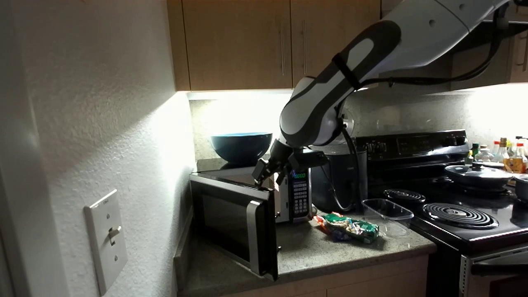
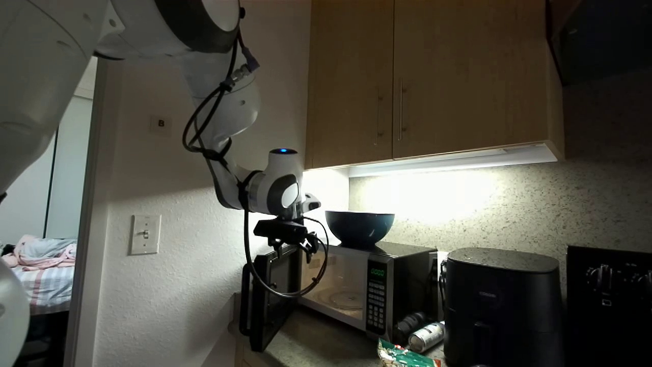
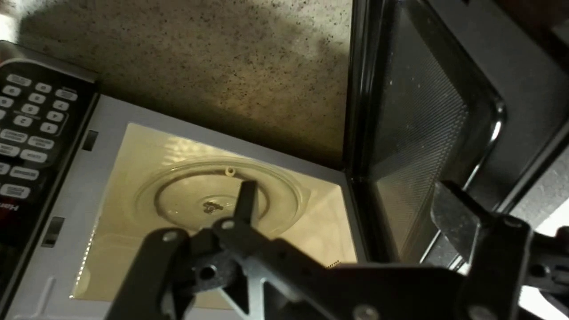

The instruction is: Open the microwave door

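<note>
The microwave (image 1: 300, 194) stands on the counter with its lit cavity showing; it is also in the exterior view (image 2: 415, 275) and the wrist view (image 3: 222, 141). The microwave door (image 1: 225, 222) is swung wide open toward the wall, its handle facing outward. Its inner face shows in an exterior view (image 2: 277, 290) and the wrist view (image 3: 413, 111). My gripper (image 1: 269, 181) is open and empty at the door's top edge. In the wrist view its fingers (image 3: 344, 184) are spread, one over the glass turntable, one over the door's inner side. I cannot tell whether the finger touches the door.
A dark blue bowl (image 2: 359, 228) sits on the microwave. A wall with a light switch (image 1: 108, 243) is close beside the door. A black cylindrical appliance (image 2: 501, 306), a green snack bag (image 1: 350, 227) and a clear container (image 1: 387, 216) stand right. Cabinets (image 1: 239, 45) hang above.
</note>
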